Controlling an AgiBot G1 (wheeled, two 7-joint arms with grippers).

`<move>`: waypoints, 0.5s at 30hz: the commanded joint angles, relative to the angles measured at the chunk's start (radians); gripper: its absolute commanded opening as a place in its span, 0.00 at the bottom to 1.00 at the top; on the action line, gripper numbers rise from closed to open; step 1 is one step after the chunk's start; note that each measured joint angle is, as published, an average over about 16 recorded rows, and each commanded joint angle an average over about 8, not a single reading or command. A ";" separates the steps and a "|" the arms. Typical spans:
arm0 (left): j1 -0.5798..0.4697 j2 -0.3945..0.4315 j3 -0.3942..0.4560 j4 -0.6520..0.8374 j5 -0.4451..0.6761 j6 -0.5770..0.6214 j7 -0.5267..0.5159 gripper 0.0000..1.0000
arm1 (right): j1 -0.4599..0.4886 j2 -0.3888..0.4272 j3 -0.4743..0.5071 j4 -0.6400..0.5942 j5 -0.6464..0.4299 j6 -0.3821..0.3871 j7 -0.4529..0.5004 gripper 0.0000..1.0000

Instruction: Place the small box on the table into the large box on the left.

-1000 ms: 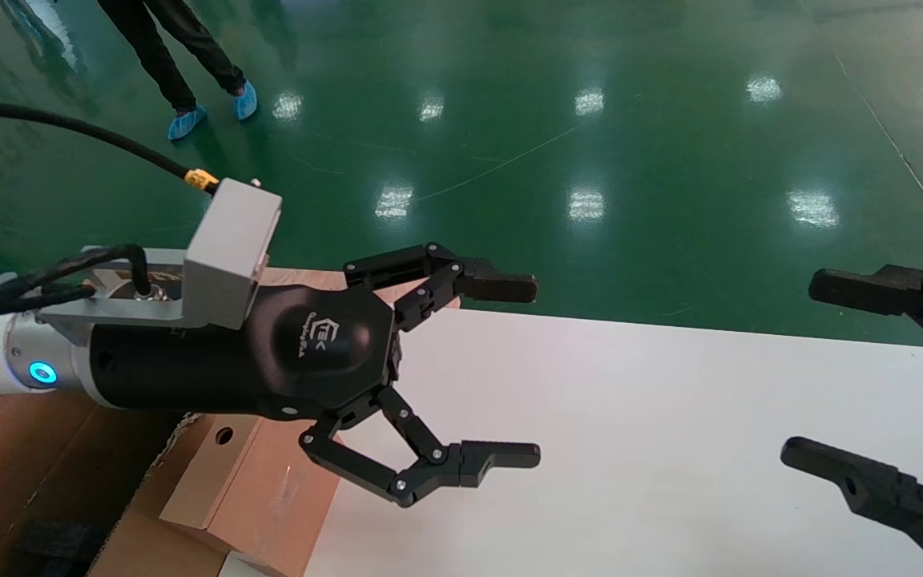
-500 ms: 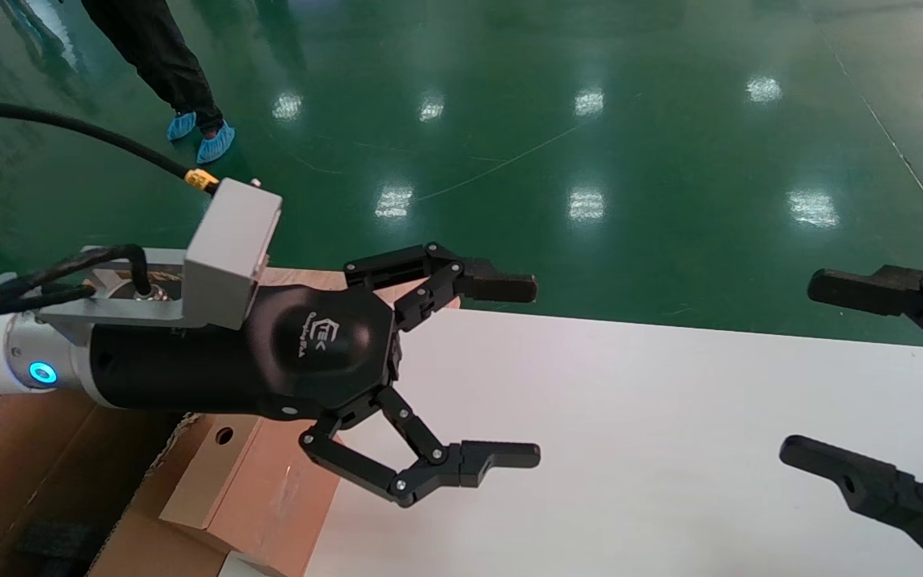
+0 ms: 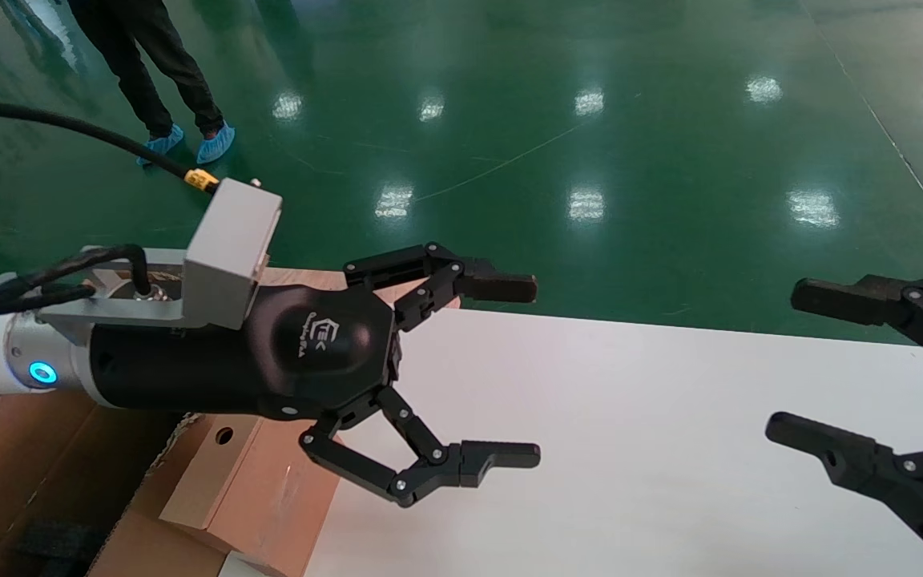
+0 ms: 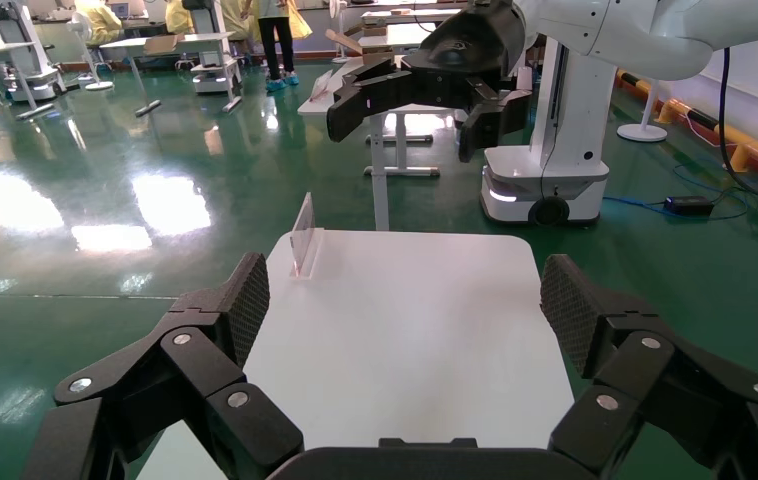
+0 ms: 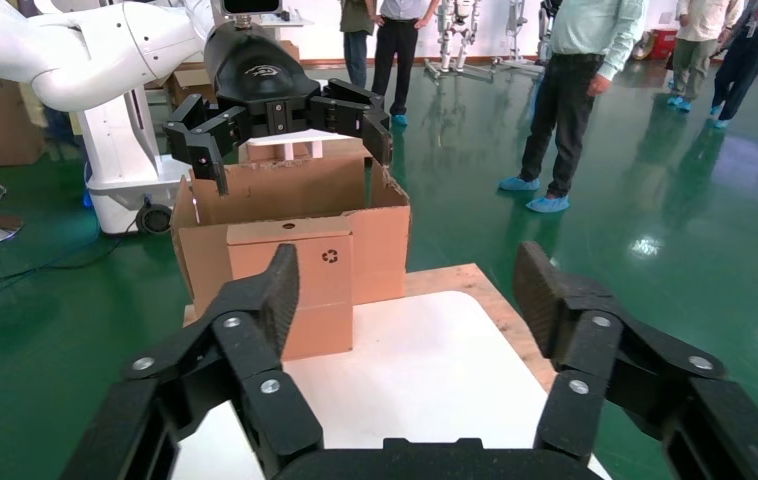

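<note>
My left gripper (image 3: 509, 369) hung spread wide and empty over the left end of the table (image 3: 630, 449), its body above the large box (image 3: 45, 481) and its fingers reaching out over the white top. My right gripper (image 3: 798, 361) was also parted and holding nothing, raised over the table's right side, well apart from the left one. The small box (image 3: 245, 481) stood against the large box's wall at the table's left edge, its paler narrow side with the round hole turned up toward my head; it rested just below my left gripper, touched by neither hand. From my right wrist I saw the small box (image 5: 295, 290) in front of the open carton (image 5: 365, 220), its recycling mark facing me, and my left gripper (image 5: 285, 125) hovering above the carton's flaps. People (image 5: 565, 100) stood on the green floor (image 3: 590, 120) beyond
</note>
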 commanded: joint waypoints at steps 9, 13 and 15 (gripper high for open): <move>-0.031 -0.066 0.019 -0.023 0.082 -0.047 -0.092 1.00 | 0.000 0.000 0.000 0.000 0.000 0.000 0.000 0.00; -0.072 -0.125 0.040 -0.049 0.163 -0.083 -0.194 1.00 | 0.000 0.000 0.000 0.000 0.000 0.000 0.000 0.00; -0.098 -0.151 0.051 -0.059 0.205 -0.088 -0.238 1.00 | 0.000 0.000 0.000 0.000 0.000 0.000 0.000 0.00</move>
